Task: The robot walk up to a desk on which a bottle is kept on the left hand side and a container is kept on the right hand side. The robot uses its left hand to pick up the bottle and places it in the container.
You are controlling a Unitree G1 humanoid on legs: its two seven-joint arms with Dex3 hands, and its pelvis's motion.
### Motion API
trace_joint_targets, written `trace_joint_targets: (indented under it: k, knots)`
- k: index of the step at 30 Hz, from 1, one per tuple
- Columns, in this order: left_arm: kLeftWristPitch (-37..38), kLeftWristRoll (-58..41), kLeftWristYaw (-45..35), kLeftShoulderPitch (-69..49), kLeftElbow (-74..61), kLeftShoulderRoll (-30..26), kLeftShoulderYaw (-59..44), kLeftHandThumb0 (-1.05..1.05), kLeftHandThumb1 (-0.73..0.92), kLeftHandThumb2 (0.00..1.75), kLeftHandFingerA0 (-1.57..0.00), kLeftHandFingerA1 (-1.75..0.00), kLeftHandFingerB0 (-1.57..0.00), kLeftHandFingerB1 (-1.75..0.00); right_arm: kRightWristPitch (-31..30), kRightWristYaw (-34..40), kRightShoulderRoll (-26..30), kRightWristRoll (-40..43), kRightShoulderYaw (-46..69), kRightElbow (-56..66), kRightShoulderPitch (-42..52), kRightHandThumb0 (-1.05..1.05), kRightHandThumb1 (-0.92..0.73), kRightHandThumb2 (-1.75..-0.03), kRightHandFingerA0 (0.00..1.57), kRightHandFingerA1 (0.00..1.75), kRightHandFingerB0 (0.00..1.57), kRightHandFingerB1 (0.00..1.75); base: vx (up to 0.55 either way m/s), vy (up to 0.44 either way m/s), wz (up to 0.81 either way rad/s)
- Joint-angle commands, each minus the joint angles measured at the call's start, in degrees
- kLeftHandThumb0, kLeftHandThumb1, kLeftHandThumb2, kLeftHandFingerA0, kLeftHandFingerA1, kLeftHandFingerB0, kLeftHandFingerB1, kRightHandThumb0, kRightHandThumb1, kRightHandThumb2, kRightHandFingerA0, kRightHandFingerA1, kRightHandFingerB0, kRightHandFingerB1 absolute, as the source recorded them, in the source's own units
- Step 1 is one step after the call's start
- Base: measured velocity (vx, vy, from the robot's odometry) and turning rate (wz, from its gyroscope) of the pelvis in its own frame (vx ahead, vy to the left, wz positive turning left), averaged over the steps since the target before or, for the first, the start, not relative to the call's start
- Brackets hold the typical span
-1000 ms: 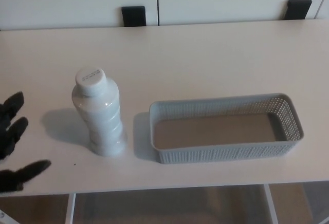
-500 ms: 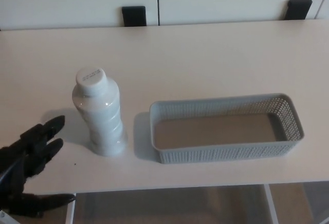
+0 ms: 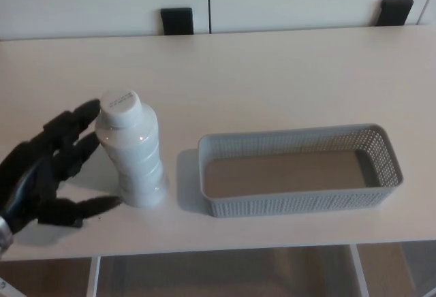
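So compared with half a second back, the robot's black left hand [image 3: 51, 171] has come up and in from the bottom-left corner and is now right at the white plastic bottle with the round white screw cap [image 3: 131, 150]. Before, it sat low at the desk edge, clear of the bottle. Now its two thick fingers [image 3: 71, 123] reach the bottle's upper left side by the cap, and the thumb [image 3: 92, 207] points at the base from the left. The hand is spread wide, not clamped, holding nothing; whether the fingertips actually touch the plastic I can't tell.

The bottle hasn't budged: upright on the pale wooden desk [image 3: 272, 72], left of the long grey perforated plastic basket [image 3: 300, 201], near it but apart. The basket hasn't shifted either.

Count: one bottle, one basket, one robot hand showing (the right one isn't in the shot), and two small black blocks [image 3: 177, 21] at the desk's far edge.
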State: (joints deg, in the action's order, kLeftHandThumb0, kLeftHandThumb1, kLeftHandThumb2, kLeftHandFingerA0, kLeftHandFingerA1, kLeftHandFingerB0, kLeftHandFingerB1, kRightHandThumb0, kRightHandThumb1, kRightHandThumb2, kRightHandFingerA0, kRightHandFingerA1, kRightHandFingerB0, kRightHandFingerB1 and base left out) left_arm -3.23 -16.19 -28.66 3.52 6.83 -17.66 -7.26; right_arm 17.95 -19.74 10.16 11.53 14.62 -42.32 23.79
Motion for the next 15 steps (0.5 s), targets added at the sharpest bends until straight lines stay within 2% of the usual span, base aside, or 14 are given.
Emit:
trace_joint_targets:
  k: [1,5,6,9,11,15]
  knots:
    - [-5.2,-1.6,2.5,3.6,1.1,1.0,-1.0,-0.50,0.31,0.50,0.00,0.00,0.00,0.00,-0.3,0.1,0.2,0.0,0.2,0.0,-0.2,-0.41,-0.53,-0.55,0.57,0.56,0.52,0.49,0.00,0.000,0.00]
    - [-8.9,-3.4,3.4,5.8,-0.3,3.4,-0.9,-0.46,0.31,0.50,0.00,0.00,0.00,0.00,0.0,-0.3,0.3,0.4,0.5,-1.4,-1.2,-0.37,-0.55,-0.56,0.57,0.55,0.52,0.49,0.00,0.000,0.00]
    - [-9.7,-3.9,3.7,6.0,-1.0,4.5,-0.7,-0.48,0.27,0.57,0.00,0.00,0.00,0.00,0.2,-0.4,0.5,0.1,0.3,-0.9,-1.0,-0.38,-0.55,-0.55,0.55,0.54,0.50,0.48,0.00,0.000,0.00]
    - [-10.3,-4.0,4.0,6.4,-1.7,5.3,-0.5,-0.49,0.28,0.57,0.00,-0.02,0.00,0.00,-0.1,-0.1,0.5,-0.1,0.1,0.2,-0.8,-0.38,-0.55,-0.55,0.53,0.53,0.49,0.48,0.00,0.000,0.00]
    - [-11.9,-3.2,5.1,7.0,-3.6,6.9,1.2,-0.60,0.31,0.53,0.00,-0.12,0.00,-0.05,-0.2,-0.3,0.4,0.2,0.2,0.9,-0.9,-0.37,-0.55,-0.56,0.54,0.54,0.51,0.49,0.00,0.000,0.00]
    - [-14.1,-2.7,6.3,7.6,-5.5,8.1,2.5,-0.61,0.31,0.53,0.00,-0.18,0.00,-0.11,-1.9,0.2,0.2,0.0,-0.4,5.2,0.5,-0.35,-0.56,-0.56,0.55,0.54,0.50,0.49,0.00,0.000,0.00]
